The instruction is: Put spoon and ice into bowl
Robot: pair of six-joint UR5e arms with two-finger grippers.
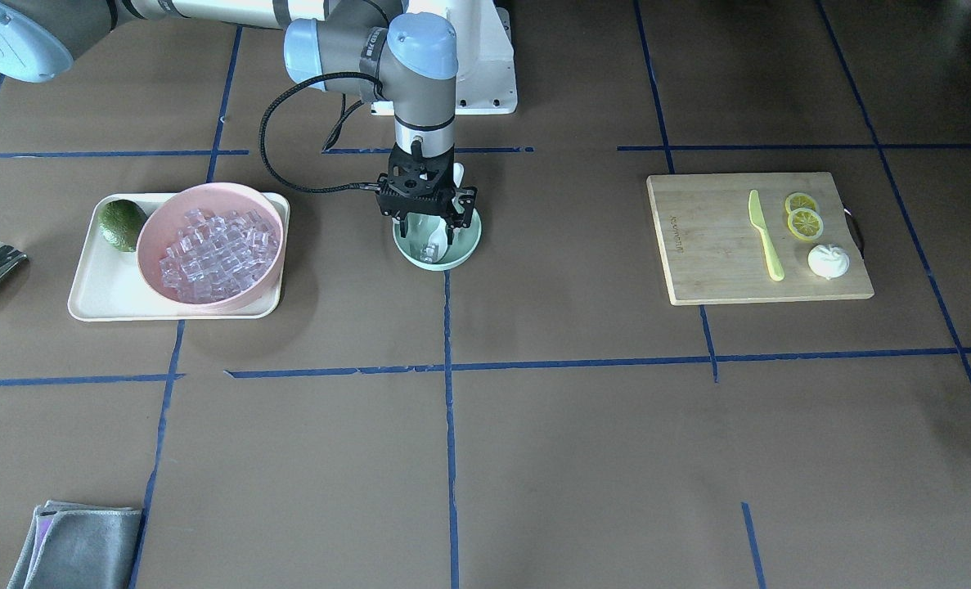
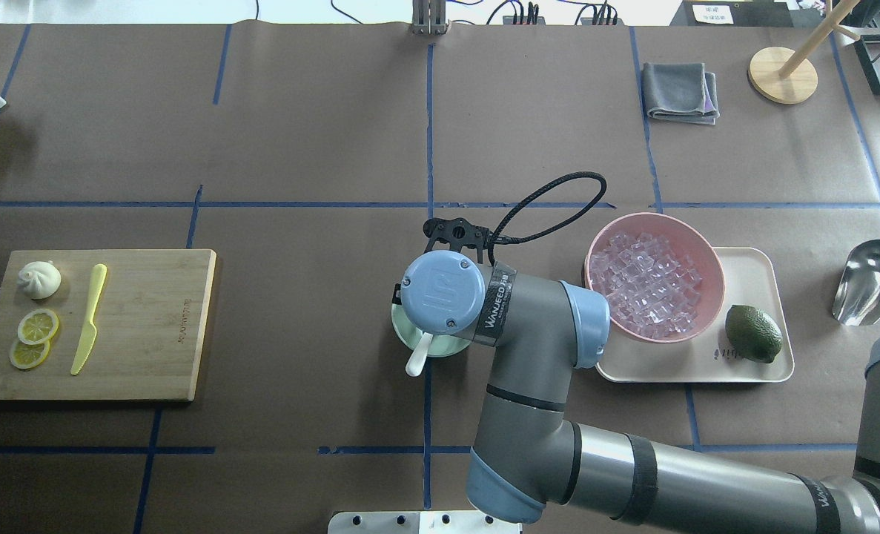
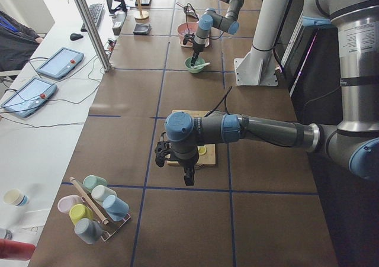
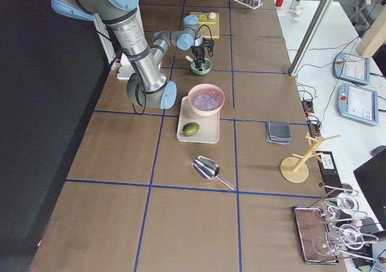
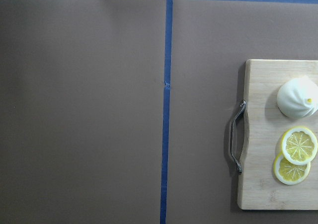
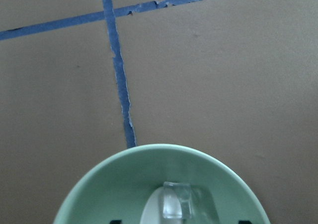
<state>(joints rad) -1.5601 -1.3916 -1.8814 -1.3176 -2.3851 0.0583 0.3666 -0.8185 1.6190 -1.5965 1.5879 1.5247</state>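
The mint-green bowl (image 1: 436, 263) stands at the table's middle. The white spoon (image 2: 417, 360) lies in it, with its handle over the rim. In the right wrist view one clear ice cube (image 6: 175, 201) rests on the spoon's scoop (image 6: 151, 211) inside the bowl (image 6: 114, 184). My right gripper (image 1: 428, 231) hangs straight down just above the bowl, open and empty, with its fingers on either side of the scoop. My left gripper (image 3: 188, 177) shows only in the exterior left view, over the cutting board, and I cannot tell if it is open or shut.
A pink bowl (image 1: 209, 245) full of ice cubes and a green avocado (image 1: 122, 223) sit on a cream tray (image 1: 92, 303). A wooden cutting board (image 1: 698, 245) holds a yellow-green knife (image 1: 766, 237), lemon slices and a bun. A metal scoop (image 2: 869, 282) and a grey cloth (image 1: 76, 544) lie further off.
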